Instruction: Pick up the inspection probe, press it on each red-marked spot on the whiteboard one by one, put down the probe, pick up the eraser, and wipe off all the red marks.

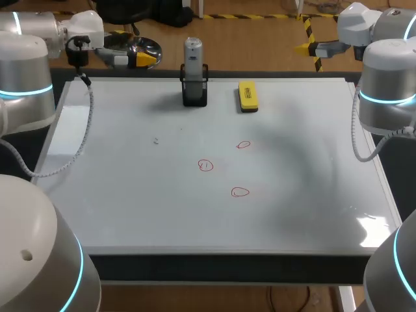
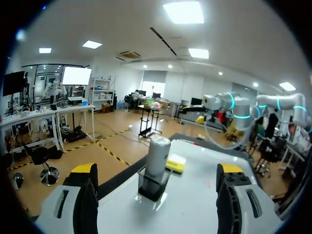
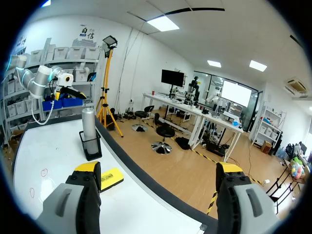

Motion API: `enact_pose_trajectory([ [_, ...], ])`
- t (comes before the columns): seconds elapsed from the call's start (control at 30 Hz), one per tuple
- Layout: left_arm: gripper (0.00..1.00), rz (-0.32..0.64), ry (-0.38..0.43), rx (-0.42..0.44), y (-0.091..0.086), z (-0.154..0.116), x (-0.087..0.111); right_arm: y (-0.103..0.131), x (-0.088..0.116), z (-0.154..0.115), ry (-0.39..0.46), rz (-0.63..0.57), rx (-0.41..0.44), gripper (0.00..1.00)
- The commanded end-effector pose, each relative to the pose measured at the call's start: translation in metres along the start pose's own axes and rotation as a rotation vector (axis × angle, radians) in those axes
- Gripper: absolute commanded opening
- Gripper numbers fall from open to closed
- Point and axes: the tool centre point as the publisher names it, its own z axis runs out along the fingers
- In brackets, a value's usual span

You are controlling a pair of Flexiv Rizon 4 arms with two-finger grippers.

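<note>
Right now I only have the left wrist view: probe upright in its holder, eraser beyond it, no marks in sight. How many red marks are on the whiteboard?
Observer: Three in the head view: a far circle, a middle circle and a near circle, all nearer the robot than the holder.
Operator: Is the right tool carrying anything?
Observer: No; the right wrist view shows the right tool open and empty.

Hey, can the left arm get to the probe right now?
Probably yes. The left gripper is open, and the probe stands upright in its holder right ahead of it with nothing in between. The eraser lies beyond, out of the way.
</note>
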Motion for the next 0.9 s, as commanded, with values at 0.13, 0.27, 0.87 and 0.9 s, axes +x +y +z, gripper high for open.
enact_pose_trajectory([
  [0.13,1.0,0.028,0.112,0.0,0.001,0.018,0.005,0.0,0.0,0.0,0.0,0.0,0.0,1.0],
  [0.27,1.0,0.049,0.154,0.008,-0.001,0.027,0.013,0.0,0.0,0.0,0.0,0.0,0.0,1.0],
  [0.87,1.0,0.052,0.309,0.08,0.018,0.075,0.016,0.0,0.0,0.0,0.0,0.0,0.0,1.0],
  [0.9,1.0,0.049,0.318,0.09,0.019,0.077,0.015,0.0,0.0,0.0,0.0,0.0,0.0,1.0],
])
